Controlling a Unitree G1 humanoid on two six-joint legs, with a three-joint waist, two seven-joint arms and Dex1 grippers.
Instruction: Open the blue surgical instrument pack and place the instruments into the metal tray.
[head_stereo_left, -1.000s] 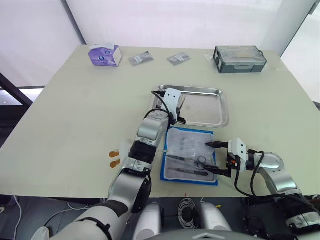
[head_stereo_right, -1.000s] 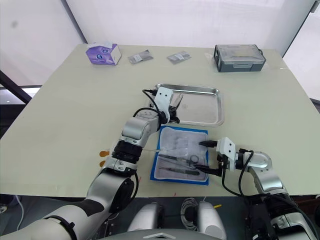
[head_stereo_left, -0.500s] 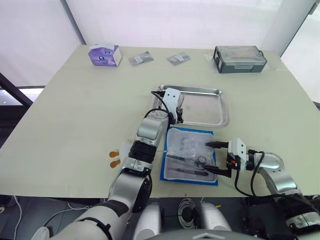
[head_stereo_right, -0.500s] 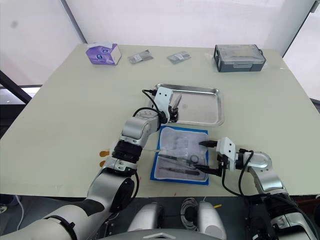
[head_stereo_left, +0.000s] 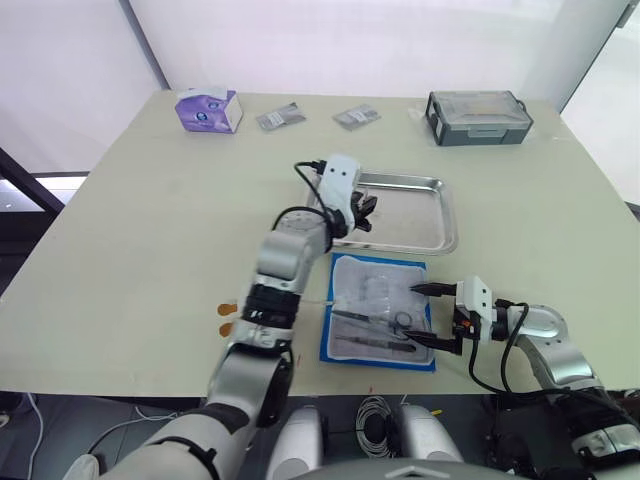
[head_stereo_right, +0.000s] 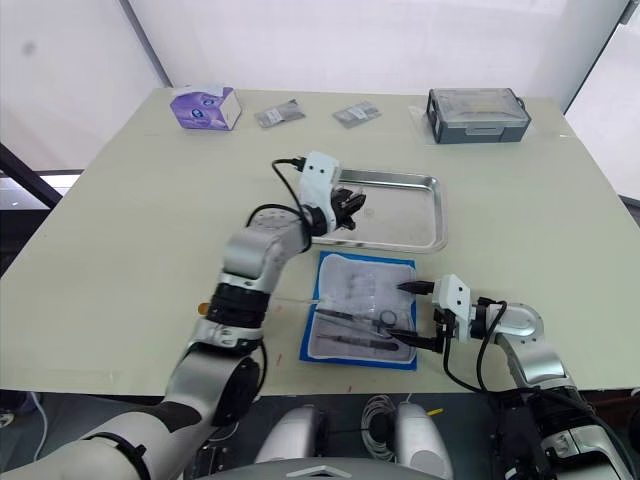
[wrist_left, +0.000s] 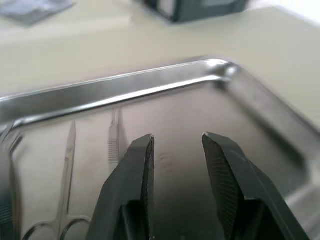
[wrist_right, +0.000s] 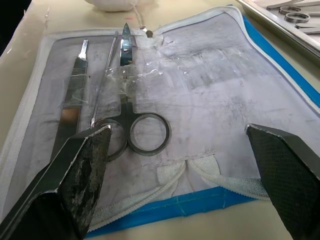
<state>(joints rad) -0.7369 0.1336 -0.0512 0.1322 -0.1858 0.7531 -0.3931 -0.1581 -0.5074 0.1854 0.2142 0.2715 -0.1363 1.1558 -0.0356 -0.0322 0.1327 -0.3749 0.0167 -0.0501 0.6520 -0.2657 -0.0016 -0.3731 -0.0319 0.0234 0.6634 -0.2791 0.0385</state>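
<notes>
Steel instruments are split between two places: the metal tray (head_stereo_left: 440, 215) at mid-table holds at least three slim tools at its left end, among them ring-handled scissors (wrist_left: 60, 200), while the opened blue surgical instrument pack (head_stereo_left: 380, 312) just in front of it keeps three more, a pair of scissors (wrist_right: 131, 117), a flat scalpel handle (wrist_right: 75, 95) and a thin probe; the left gripper (head_stereo_left: 364, 208) hovers over the tray with fingers parted and empty; the right gripper (head_stereo_left: 425, 318) waits spread wide at the pack's right edge, holding nothing; the next pick should probably close low across the scissors' shanks, lifting clear of the crinkled plastic liner.
</notes>
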